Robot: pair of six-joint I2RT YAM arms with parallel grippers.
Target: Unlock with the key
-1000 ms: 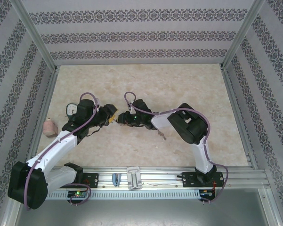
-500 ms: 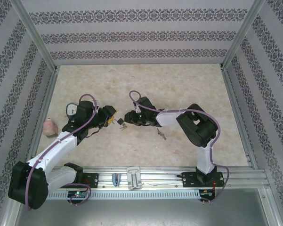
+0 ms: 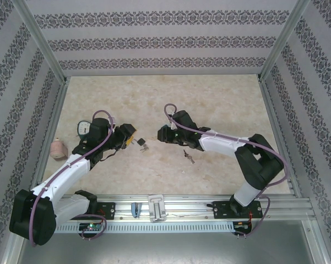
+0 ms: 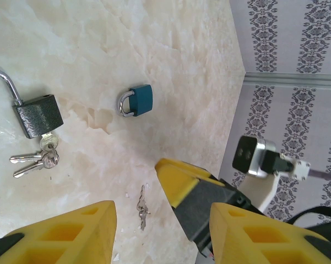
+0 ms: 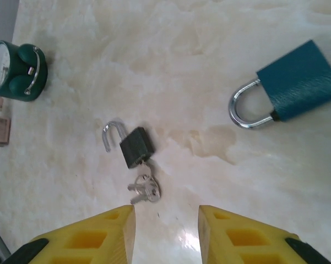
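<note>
The black padlock (image 5: 136, 147) lies flat, seen from the right wrist with its open shackle pointing up-left and its key (image 5: 145, 190) down-right. The left gripper (image 4: 137, 214) and right gripper (image 5: 166, 220) have their jaws apart and empty.

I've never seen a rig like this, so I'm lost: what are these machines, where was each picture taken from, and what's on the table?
These are two robot arms bolted to the near edge of a table, each ending in a two-finger gripper with yellow pads. One picture looks down from above and behind; the other two come from cameras on the wrists, so the yellow blocks are that arm's own fingers. On the table lie a black padlock, hoop open, with keys stuck in it, a shut blue padlock, a loose set of keys, a green alarm clock and a small pinkish object. The left gripper and right gripper are both open, holding nothing.
</note>
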